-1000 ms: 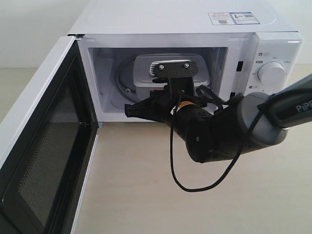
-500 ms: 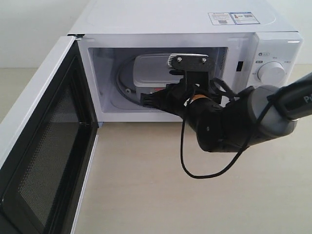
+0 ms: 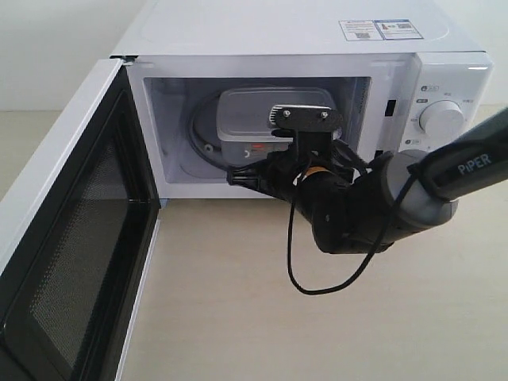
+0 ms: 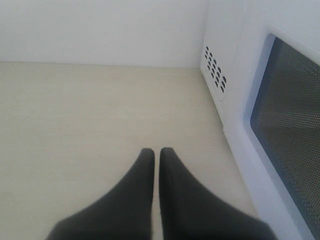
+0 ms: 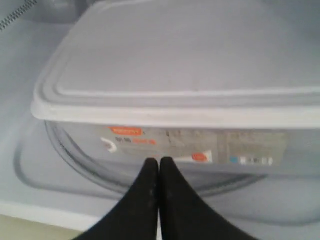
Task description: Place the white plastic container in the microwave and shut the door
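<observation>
Your right gripper (image 3: 236,176), jaws together and empty, has shifted to the front wall of the white plastic container (image 3: 246,115) | container rests on the turntable (image 3: 202,136) inside the microwave (image 3: 278,32) | left gripper (image 4: 156,155) together | door (image 3: 71,238) open: you must still close it.

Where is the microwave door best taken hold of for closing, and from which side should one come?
Probably the white frame of the door near its free edge, far from the hinge, pushed from the outer window side. It stands wide open, mesh face toward the camera; no handle shows. The left gripper is on that outer side.
</observation>
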Controlling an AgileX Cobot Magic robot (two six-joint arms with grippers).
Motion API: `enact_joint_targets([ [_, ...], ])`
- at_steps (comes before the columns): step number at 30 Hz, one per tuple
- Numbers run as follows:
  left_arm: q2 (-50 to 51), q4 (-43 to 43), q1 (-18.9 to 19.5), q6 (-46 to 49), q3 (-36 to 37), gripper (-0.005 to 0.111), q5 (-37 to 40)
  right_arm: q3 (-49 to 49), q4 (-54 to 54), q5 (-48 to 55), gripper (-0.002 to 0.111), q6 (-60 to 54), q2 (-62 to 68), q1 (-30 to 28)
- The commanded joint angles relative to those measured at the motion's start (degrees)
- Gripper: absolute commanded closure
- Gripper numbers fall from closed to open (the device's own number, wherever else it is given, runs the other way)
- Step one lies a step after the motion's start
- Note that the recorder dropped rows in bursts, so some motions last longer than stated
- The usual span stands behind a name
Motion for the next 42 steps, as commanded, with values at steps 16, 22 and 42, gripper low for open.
enact_joint_targets([
  [16,-0.2,-0.4,-0.2,0.2,0.2,0.102,-0.2,-5.9,-0.8,4.8,0.109,-3.1,2.0,0.9],
  [22,-0.2,-0.4,-0.2,0.2,0.2,0.102,-0.2,-0.5,3.1,3.4,0.109,-8.8,-3.7,3.9],
  [42,-0.2,-0.2,-0.2,0.4,0.2,0.102,-0.2,39.6,9.4,-21.9,0.109,-1.6,-27.5,16.3],
])
